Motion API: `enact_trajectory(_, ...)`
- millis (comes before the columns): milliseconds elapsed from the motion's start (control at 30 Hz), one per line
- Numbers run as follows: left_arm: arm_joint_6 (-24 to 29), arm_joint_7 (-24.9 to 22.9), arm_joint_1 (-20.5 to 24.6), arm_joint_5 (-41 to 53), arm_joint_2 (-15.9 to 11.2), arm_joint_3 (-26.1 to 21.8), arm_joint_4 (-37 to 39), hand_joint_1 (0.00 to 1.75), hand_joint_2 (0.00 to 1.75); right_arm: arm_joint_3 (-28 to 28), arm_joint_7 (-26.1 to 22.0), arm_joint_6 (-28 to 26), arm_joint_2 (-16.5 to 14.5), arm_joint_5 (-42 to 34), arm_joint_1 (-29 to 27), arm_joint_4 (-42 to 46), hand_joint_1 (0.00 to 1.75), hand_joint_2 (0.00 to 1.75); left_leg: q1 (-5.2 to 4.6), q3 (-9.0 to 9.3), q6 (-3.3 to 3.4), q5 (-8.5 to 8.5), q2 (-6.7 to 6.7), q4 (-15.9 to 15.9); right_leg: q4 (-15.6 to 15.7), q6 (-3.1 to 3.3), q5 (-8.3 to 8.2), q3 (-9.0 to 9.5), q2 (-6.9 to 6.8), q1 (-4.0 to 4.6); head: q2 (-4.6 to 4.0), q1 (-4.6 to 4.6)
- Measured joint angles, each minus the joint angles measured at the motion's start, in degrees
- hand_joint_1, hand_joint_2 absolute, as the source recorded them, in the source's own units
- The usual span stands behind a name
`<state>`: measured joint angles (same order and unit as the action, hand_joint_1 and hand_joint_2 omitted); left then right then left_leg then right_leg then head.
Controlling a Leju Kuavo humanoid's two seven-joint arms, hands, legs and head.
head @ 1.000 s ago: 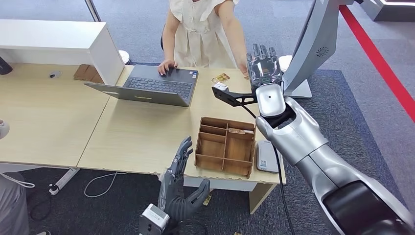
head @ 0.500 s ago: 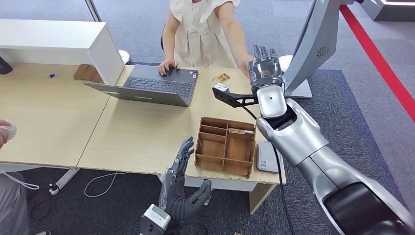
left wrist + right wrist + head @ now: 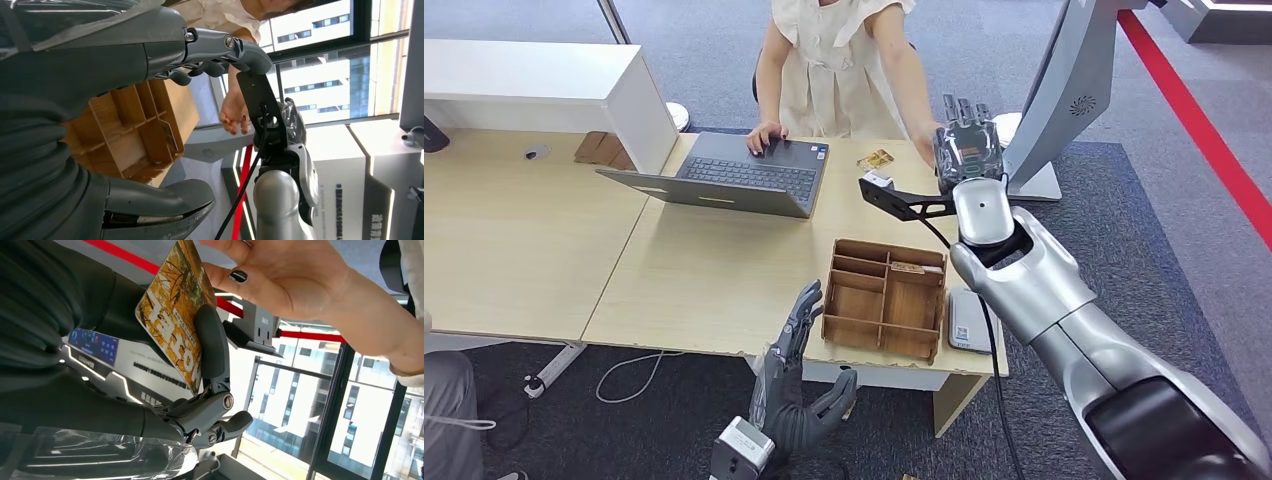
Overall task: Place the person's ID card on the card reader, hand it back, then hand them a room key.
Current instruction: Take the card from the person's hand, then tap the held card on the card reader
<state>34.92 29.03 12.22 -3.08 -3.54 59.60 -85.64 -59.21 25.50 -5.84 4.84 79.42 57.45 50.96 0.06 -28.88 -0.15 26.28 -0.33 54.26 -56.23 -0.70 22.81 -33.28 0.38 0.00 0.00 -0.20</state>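
At upper right, the right hand (image 3: 967,150), gripping the card (image 3: 172,315), has edged slightly back from the person; left hand (image 3: 796,385) hangs open.

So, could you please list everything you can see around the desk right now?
Card: one, yellow-orange printed, pinched in the right hand, a person's hand touching its far end.
Laptop: one, dark grey, open on the desk before the person.
Wooden organiser tray: one, brown, near desk edge.
Card reader: one, grey, flat beside the tray.
Small card: one, yellowish, on the desk to the right of the laptop.
Desk: two light wood tops, joined.
White cabinet: one, far left.
Person: one, cream dress, behind the desk.
Left hand: fingers apart, below the desk edge.
Right hand: raised towards the person.
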Motion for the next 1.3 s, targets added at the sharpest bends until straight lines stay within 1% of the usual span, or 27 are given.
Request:
enact_trajectory(200,1.60,0.02,-0.72,0.59,-0.02,-0.82,-0.01,0.00,1.75,1.44,-0.64,-5.44,1.17,-3.09,-2.12,2.01,1.75,1.75,0.00,0.02,0.00,0.00,-0.01,0.00,0.01,0.00,0.00,0.01,0.00,0.00,0.00,0.00)
enact_trajectory(300,2.68,0.01,-1.36,0.99,-0.20,-1.48,-0.13,0.00,1.75,2.28,-0.94,-7.65,2.56,-3.41,-4.37,3.80,1.75,1.75,0.00,0.02,0.00,0.01,-0.01,0.00,0.02,0.00,0.00,0.01,0.00,0.00,0.00,0.01)
enact_trajectory(467,3.67,-0.49,-2.67,2.04,-0.78,-2.55,-0.95,0.00,1.75,3.88,-0.77,-9.67,5.62,-2.76,-9.69,7.87,1.75,1.75,0.00,0.03,0.01,0.01,-0.01,0.00,0.05,0.00,0.00,0.02,0.00,0.00,0.00,-0.01)
enact_trajectory(700,3.94,-1.58,-4.77,3.73,-1.72,-4.22,-2.59,0.00,1.75,6.93,0.45,-9.85,10.26,0.52,-18.74,15.24,1.75,1.75,0.00,0.02,0.03,0.04,-0.03,0.00,0.05,0.00,0.00,0.02,0.00,0.00,0.00,0.00)
enact_trajectory(900,3.94,-2.17,-6.59,5.08,-2.18,-5.82,-3.97,0.00,1.75,8.53,0.75,-8.97,13.11,1.50,-24.33,20.15,1.75,1.75,0.00,0.00,0.03,0.04,-0.01,0.00,0.05,0.00,0.00,0.02,0.00,0.00,0.00,0.00)
enact_trajectory(1100,3.94,-2.96,-8.56,7.46,-2.40,-7.62,-5.55,0.00,1.75,9.13,0.37,-9.91,14.41,-0.16,-26.99,22.48,1.75,1.75,0.00,-0.01,0.03,0.04,0.00,0.00,0.04,0.00,0.00,0.02,0.00,0.00,0.01,-0.01)
enact_trajectory(1300,3.94,-3.34,-11.09,9.73,-2.38,-10.01,-7.24,0.00,1.75,9.03,-1.42,-11.89,14.53,-2.89,-27.83,22.52,1.75,1.75,0.00,-0.03,0.03,0.04,0.01,0.00,0.04,0.00,0.00,0.02,0.00,0.00,0.01,-0.01)
